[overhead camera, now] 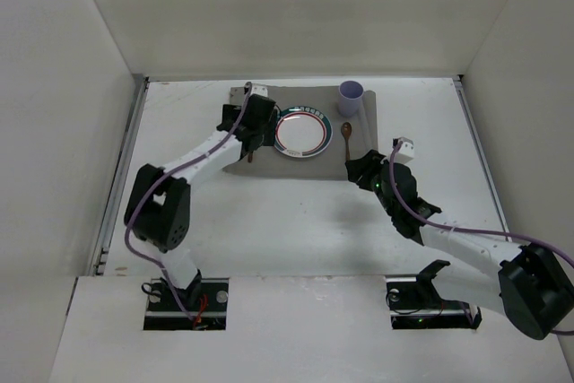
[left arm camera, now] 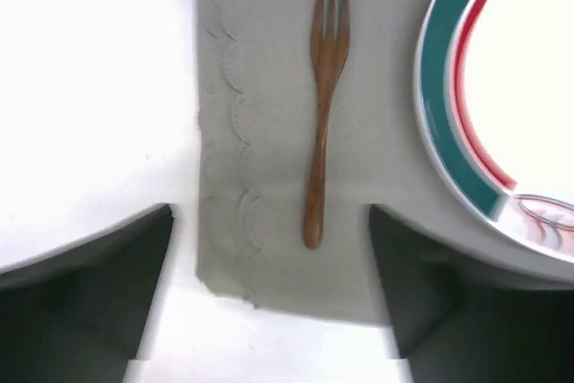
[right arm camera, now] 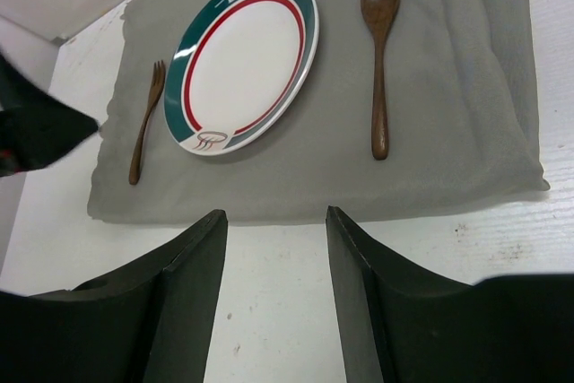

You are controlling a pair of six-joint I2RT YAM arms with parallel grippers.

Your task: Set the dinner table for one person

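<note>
Tabletop, matte white, broad and flat: the dinner table [overhead camera: 296, 221] spreads out from the two arm bases to the far wall, larger than everything upon it. On its far middle lies a grey rectangular cloth placemat [overhead camera: 366, 143]. Centred on the mat is a round white plate with a green and red rim [overhead camera: 301, 133], its white face showing whole. A slim brown wooden fork [left arm camera: 321, 123] lies flat just left of the plate, tines pointing away. A brown wooden spoon [overhead camera: 346, 136] lies to the right, bowl away. A lilac cup [overhead camera: 351, 96] stands upright at the mat's far right corner; its inside cannot be made out.

The left gripper [left arm camera: 269, 293] hangs over the fork's handle end, jaws spread wide, gripping nothing. The right gripper [right arm camera: 276, 293] hovers over bare table just short of the mat's near edge, jaws parted and empty.
</note>
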